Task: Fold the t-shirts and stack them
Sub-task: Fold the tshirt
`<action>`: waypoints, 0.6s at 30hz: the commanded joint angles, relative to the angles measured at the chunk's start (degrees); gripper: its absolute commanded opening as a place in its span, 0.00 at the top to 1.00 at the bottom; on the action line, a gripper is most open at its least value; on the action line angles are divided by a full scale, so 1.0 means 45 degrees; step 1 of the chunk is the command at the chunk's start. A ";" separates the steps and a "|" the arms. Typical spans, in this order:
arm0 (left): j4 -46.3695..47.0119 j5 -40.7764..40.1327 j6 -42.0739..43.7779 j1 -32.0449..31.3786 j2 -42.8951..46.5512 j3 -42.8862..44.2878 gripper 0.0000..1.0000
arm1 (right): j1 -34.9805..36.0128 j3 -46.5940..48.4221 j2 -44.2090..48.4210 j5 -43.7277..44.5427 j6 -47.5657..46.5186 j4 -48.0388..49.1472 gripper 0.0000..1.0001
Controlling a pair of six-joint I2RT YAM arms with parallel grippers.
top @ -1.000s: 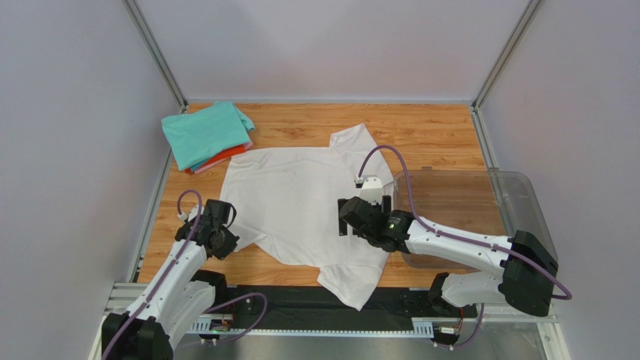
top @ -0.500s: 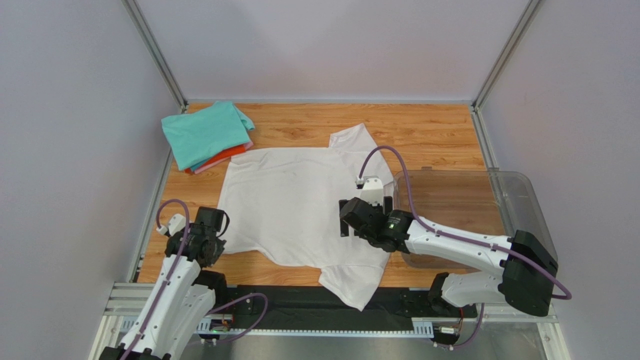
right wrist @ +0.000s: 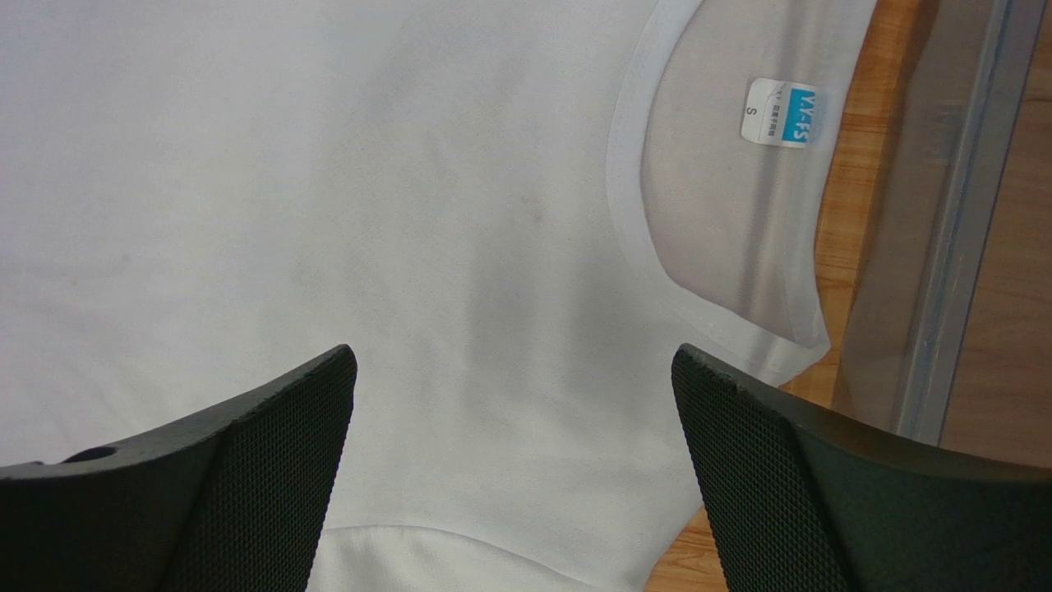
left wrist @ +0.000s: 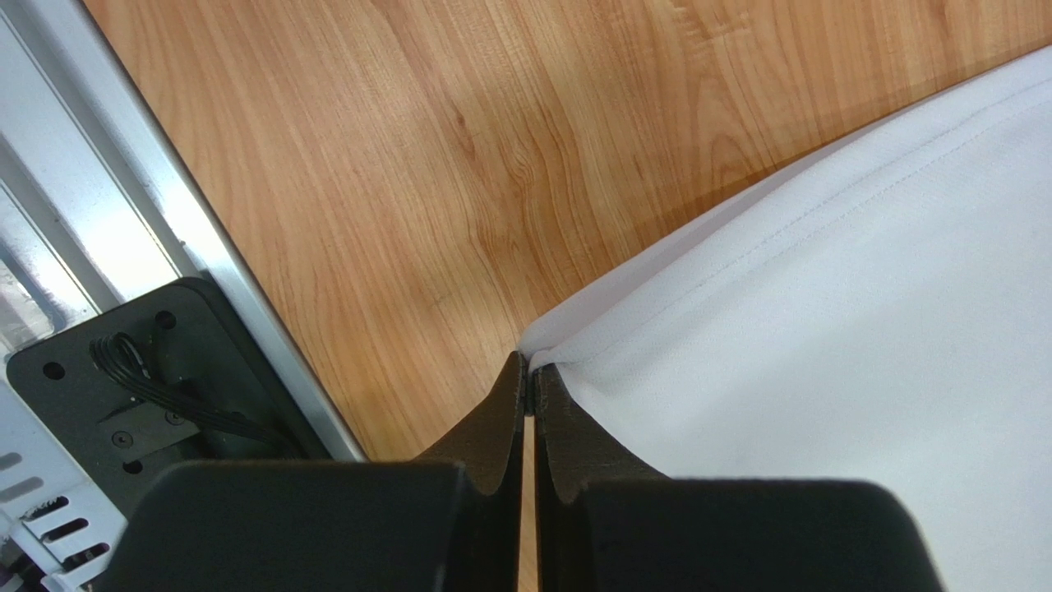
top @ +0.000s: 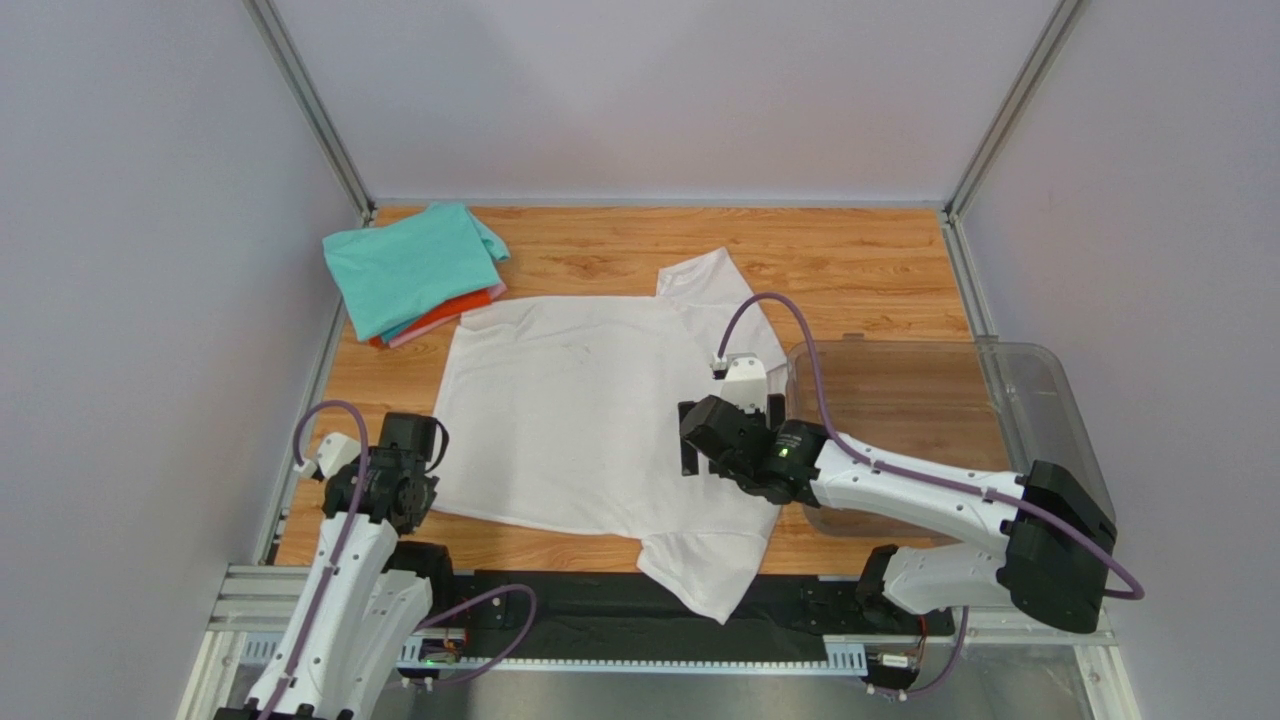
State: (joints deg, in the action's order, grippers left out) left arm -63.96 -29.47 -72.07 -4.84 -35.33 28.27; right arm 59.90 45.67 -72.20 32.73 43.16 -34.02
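Pinching the near-left hem corner of a plain white t-shirt (top: 579, 413), the left gripper (left wrist: 531, 370) has its fingers pressed together on the cloth. The shirt lies spread flat across the middle of the wooden tabletop (top: 857, 263), collar toward the right. Above the collar end, the right gripper (right wrist: 509, 360) hovers with jaws spread wide, holding nothing. A folded stack of teal, pink and orange-red shirts (top: 413, 270) sits far left, and a clear plastic bin (top: 1052, 375) stands at right.
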 commanded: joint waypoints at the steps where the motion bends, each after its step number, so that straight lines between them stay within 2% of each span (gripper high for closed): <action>1: 0.0112 -0.0287 0.0078 0.0080 0.0427 0.0124 1.00 | 0.0282 -0.0090 0.0362 -0.0300 -0.0409 0.0176 0.00; 4: 0.0365 -0.0091 0.0254 0.0080 0.0993 -0.0207 1.00 | 0.1062 -0.0130 0.0382 -0.0690 -0.0664 0.0100 0.00; 11: 0.0874 0.0378 0.0723 0.0080 0.1816 -0.0579 1.00 | 0.4186 0.0144 0.0109 -0.1138 -0.1153 -0.0193 0.00; 15: 0.1070 0.0572 0.0918 0.0080 0.1505 -0.0599 1.00 | 0.6276 0.0241 -0.0709 -0.1901 -0.0629 -0.0874 0.01; 18: 0.1187 0.0613 0.1035 0.0080 0.1270 -0.0580 1.00 | 0.7507 0.0456 -0.1412 -0.2331 0.0016 -0.1441 0.06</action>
State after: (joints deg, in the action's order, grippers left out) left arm -60.47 -27.03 -68.95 -4.78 -28.67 25.58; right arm 89.78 45.91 -75.83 25.08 39.99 -36.53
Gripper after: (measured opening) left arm 0.008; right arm 0.954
